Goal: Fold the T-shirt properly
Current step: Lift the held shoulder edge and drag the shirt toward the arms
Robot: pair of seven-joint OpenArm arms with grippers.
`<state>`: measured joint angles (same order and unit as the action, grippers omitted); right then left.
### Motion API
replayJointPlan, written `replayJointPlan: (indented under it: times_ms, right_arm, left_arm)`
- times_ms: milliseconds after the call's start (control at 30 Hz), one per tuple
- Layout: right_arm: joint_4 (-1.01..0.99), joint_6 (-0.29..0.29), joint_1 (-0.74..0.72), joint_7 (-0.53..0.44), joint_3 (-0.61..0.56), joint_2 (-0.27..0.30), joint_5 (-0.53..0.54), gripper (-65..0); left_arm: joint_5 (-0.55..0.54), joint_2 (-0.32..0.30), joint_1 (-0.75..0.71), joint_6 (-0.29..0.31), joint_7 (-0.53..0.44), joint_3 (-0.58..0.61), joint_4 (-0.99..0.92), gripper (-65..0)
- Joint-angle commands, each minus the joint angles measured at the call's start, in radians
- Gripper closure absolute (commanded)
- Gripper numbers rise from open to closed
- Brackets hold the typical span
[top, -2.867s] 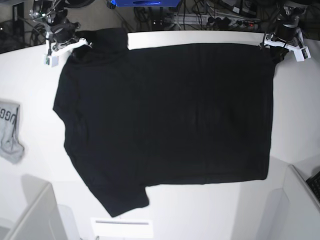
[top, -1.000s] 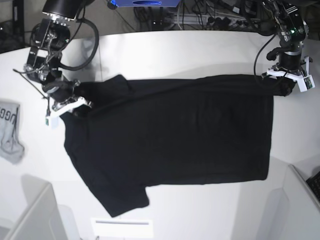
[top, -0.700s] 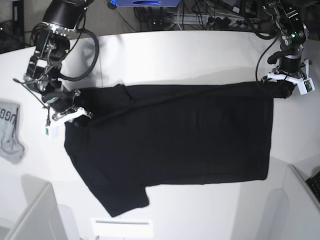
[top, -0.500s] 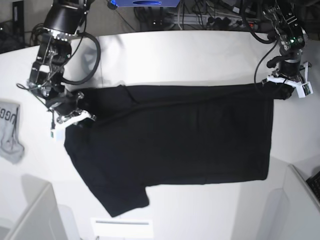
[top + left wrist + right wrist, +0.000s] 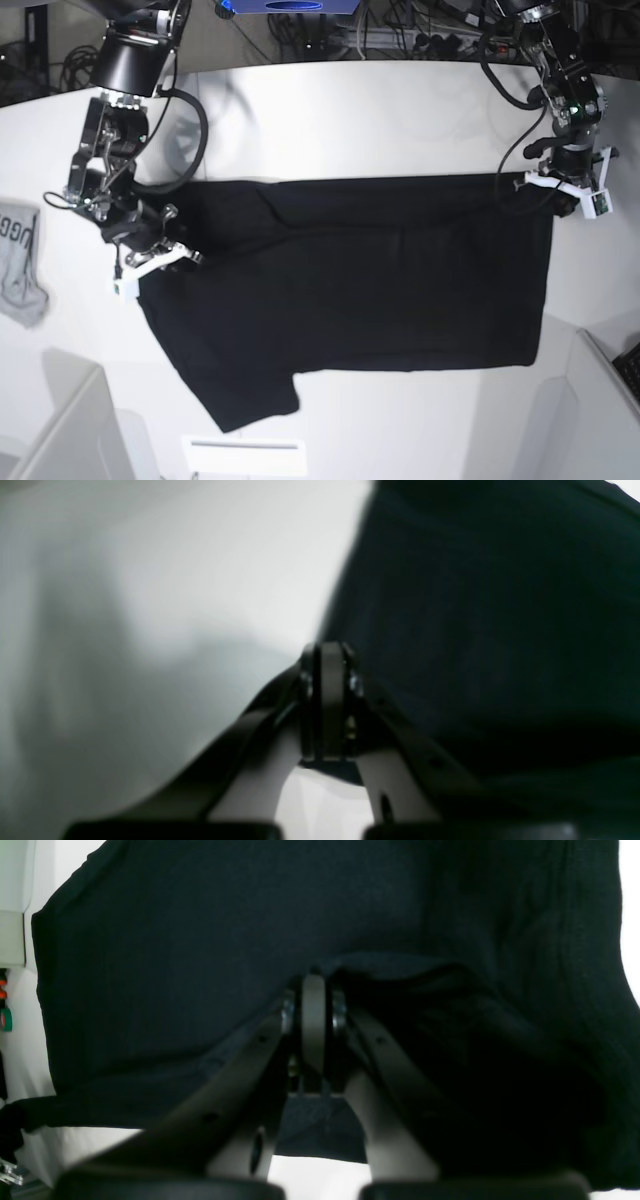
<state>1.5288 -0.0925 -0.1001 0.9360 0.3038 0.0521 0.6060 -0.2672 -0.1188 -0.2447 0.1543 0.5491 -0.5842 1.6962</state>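
The T-shirt lies spread across the white desk, black side up, with its far edge lifted and doubled toward the near side. Over the last few seconds that edge has travelled steadily from the back of the desk to roughly a third of the way down the cloth, leaving a straight fold line between the two arms.

The left gripper has its fingers closed on the far corner of the shirt at the hem end; the wrist view shows the fingers pressed together with dark cloth beside and beneath them. The right gripper has its fingers closed on the corner at the shoulder end, with cloth bunched around the fingers.

One sleeve trails unfolded at the near edge. A small grey cloth sits well apart at the desk's side, untouched.

Assessment: the first lengthwise fold is under way and incomplete. The carried edge slants, with the right gripper's corner lower and further toward the near side; both corners should be brought even to get the fold square.
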Motion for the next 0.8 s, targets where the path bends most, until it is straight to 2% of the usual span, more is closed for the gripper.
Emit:
replayJointPlan:
  times_ms: [0,767]
  right_arm:
    - [0.012,-0.005,-0.028,-0.021,0.002,0.01,0.018,0.0]
    - [-0.052,-0.006,-0.053,-0.133,-0.007,0.022,0.018,0.0]
  left_arm:
    - [-0.002,-0.012,0.011,-0.009,-0.025,-0.006,0.009,0.0]
    - [-0.001,-0.035,0.106,-0.009,-0.024,-0.001,-0.066,0.0]
